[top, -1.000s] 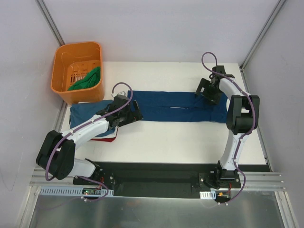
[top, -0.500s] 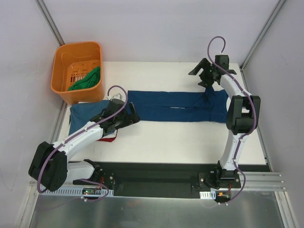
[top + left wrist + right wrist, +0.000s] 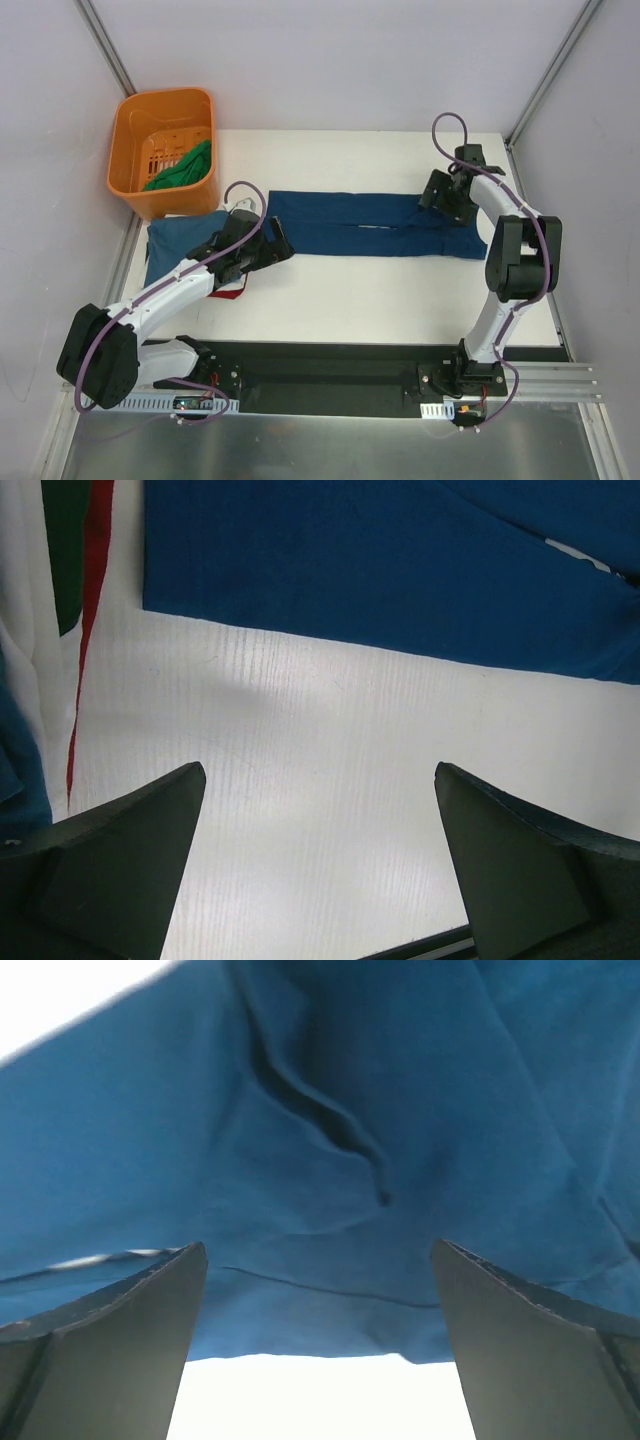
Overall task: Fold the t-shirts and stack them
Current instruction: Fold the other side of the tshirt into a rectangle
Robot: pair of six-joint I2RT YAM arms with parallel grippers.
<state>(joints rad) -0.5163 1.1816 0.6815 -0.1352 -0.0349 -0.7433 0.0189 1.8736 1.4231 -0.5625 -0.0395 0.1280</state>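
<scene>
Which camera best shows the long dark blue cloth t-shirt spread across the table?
The top external view: the whole dark blue cloth t-shirt shows, edge to edge. The left wrist view catches only one edge and corner; the right wrist view, a creased close-up patch.

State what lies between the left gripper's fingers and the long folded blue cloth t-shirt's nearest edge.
Only bare white tabletop: the left wrist view shows it between the left gripper and the blue t-shirt.

Overhead camera looks down; both close wrist cameras share the blue t-shirt [image 3: 370,225].
</scene>
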